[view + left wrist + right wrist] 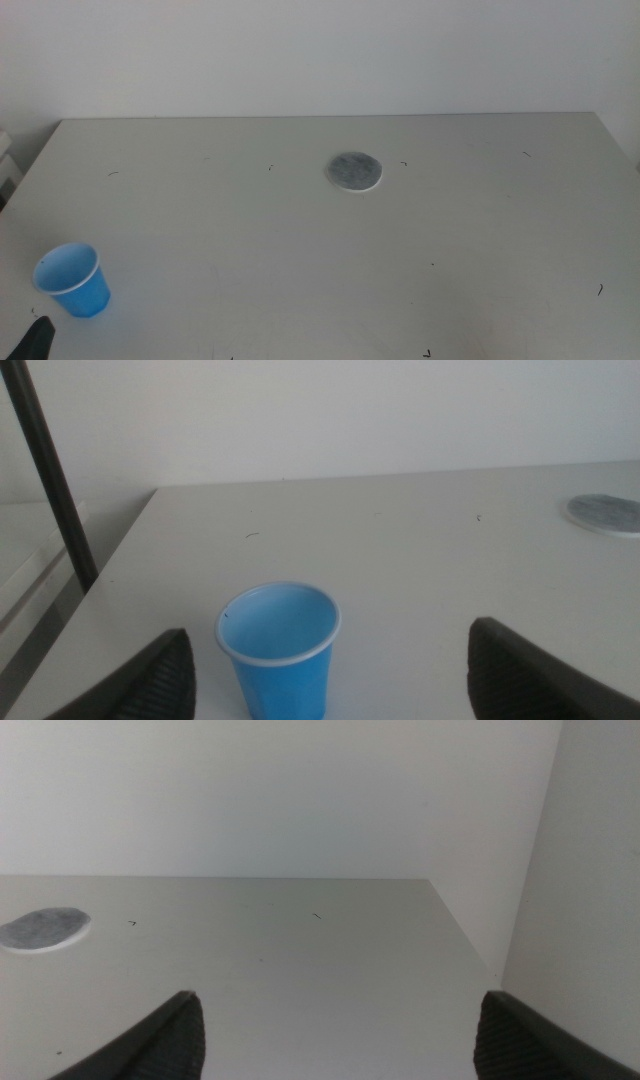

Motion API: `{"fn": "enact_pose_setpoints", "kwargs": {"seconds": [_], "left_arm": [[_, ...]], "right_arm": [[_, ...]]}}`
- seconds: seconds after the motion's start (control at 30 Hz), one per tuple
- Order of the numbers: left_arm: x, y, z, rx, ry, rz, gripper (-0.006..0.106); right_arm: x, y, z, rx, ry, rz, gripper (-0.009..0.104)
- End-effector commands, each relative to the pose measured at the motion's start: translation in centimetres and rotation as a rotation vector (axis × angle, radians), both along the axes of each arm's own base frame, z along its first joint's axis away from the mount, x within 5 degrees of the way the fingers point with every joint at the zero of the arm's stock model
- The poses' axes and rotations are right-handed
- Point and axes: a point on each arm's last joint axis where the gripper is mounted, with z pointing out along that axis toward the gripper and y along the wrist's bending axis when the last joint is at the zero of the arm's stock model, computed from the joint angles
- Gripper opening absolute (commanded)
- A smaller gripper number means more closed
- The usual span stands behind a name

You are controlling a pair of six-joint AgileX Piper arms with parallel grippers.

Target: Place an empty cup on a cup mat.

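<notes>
The blue cup (73,279) stands upright and empty near the table's front left corner. In the left wrist view the cup (279,647) sits ahead of my left gripper (330,680), whose jaws are open wide and apart from it. A dark tip of the left gripper (36,338) shows at the bottom left of the middle view, just in front of the cup. The grey cup mat (354,171) lies flat near the table's middle, toward the back, also seen as the cup mat (606,513) and cup mat (44,929). My right gripper (335,1040) is open over the table's right side.
The grey table (300,260) ends at a white wall behind. A dark upright pole (50,480) stands off the table's left edge. The table's right edge (470,945) runs close to a white wall.
</notes>
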Motion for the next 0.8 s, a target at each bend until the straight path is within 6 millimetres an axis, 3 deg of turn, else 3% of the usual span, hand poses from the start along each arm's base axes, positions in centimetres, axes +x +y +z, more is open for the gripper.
{"fn": "enact_pose_setpoints", "kwargs": {"seconds": [0.0,0.23,0.77], "left_arm": [[-0.2,0.0,2.4,-0.016,-0.118,-0.003,0.105],[-0.2,0.0,6.4,-0.058,-0.046,0.009,0.105],[2.1,0.1,20.6,-0.069,0.189,0.044,0.105]], "right_arm": [[-0.2,0.0,1.2,-0.024,-0.107,0.004,0.094],[-0.2,0.0,1.2,-0.024,-0.107,0.004,0.094],[-0.2,0.0,1.2,-0.024,-0.107,0.004,0.094]]}}
